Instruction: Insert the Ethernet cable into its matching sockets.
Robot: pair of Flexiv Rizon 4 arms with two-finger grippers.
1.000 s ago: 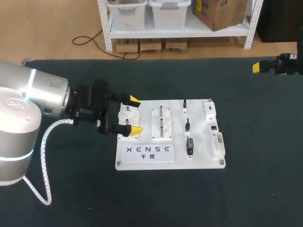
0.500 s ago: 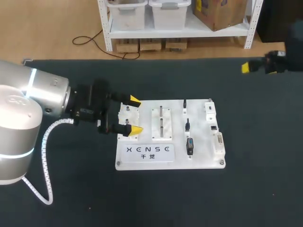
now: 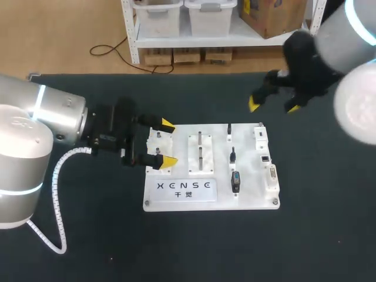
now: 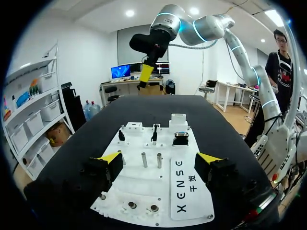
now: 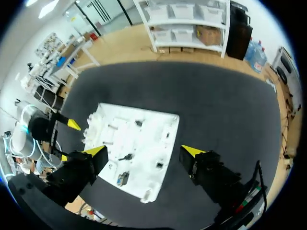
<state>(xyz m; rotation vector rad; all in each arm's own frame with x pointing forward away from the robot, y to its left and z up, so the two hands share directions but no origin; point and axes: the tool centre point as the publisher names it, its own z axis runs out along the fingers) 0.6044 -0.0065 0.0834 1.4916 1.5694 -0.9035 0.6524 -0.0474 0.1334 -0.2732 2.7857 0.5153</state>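
Right gripper [image 3: 273, 106] swings in from the table's far-right edge, wide and empty, near the board's [image 3: 252, 197] far side | left gripper [image 3: 168, 143] stays put, wide, astride board's left end | we reckon the Ethernet cable [image 3: 235, 181] sits parked on the board, ungrasped, pickup next

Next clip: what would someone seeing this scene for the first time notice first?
The white socket board stands out in the middle of the dark table. The left gripper, open, straddles the board's left end, while the right gripper hangs open above the table just beyond the board's far edge. Neither holds anything.
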